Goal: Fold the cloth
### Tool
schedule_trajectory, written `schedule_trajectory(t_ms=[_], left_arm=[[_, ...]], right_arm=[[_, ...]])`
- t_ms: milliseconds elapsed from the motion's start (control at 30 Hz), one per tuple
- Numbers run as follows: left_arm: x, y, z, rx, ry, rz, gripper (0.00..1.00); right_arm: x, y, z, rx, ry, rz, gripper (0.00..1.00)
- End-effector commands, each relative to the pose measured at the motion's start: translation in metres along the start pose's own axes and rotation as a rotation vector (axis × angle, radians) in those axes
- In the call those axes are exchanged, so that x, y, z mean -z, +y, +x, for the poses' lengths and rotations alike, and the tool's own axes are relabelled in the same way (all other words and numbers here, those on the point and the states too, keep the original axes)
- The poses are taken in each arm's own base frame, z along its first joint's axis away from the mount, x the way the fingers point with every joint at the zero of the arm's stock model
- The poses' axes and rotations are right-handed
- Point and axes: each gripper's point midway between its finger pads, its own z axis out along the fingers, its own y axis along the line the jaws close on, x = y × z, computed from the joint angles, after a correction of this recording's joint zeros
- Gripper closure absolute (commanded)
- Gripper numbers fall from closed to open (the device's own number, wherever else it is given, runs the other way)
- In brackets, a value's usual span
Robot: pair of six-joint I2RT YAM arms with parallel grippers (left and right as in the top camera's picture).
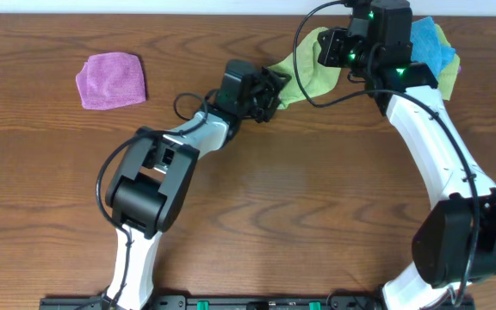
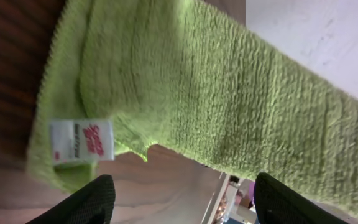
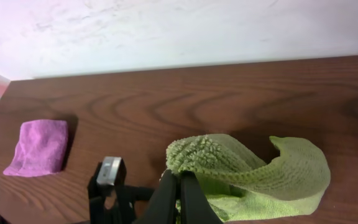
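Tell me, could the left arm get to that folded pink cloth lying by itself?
Probably yes. Only bare brown wooden table lies between the left arm's tool and the folded pink terry cloth, and the tool looks open, so nothing seems to block it.

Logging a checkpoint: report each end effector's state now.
Left end effector: open, fingers spread apart.
Right end effector: closed on the green cloth.

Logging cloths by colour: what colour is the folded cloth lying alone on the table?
The folded cloth is pinkish purple, clearest in the overhead view.
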Motion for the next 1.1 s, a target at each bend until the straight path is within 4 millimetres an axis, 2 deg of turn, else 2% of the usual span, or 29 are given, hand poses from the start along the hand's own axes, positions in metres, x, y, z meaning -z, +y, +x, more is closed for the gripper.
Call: schedule_trajectory(t_ms=[0, 367, 633, 867, 1067], left_arm=[[-0.004, 0.002, -0.001, 0.012, -0.047, -0.006, 0.27], [-0.006, 0.004, -0.007, 0.021, -0.131, -0.018, 0.28], [-0.011, 0.005, 0.003, 0.027, -0.157, -0.022, 0.31], [-0.011, 0.005, -0.001, 0.027, -0.192, -0.024, 0.31], [-0.022, 0.018, -0.002, 0.082, -0.178, -0.012, 0.32]], right_arm=[[-0.001, 0.008, -0.003, 0.019, -0.001, -0.025, 0.99], [-0.001, 0.011, -0.002, 0.019, 0.004, -0.041, 0.99], [-0.001, 0.011, -0.002, 0.019, 0.004, -0.041, 0.99], [-0.001, 0.012, -0.002, 0.015, 0.005, -0.045, 0.99], [-0.001, 0.012, -0.001, 0.016, 0.005, -0.045, 0.99]])
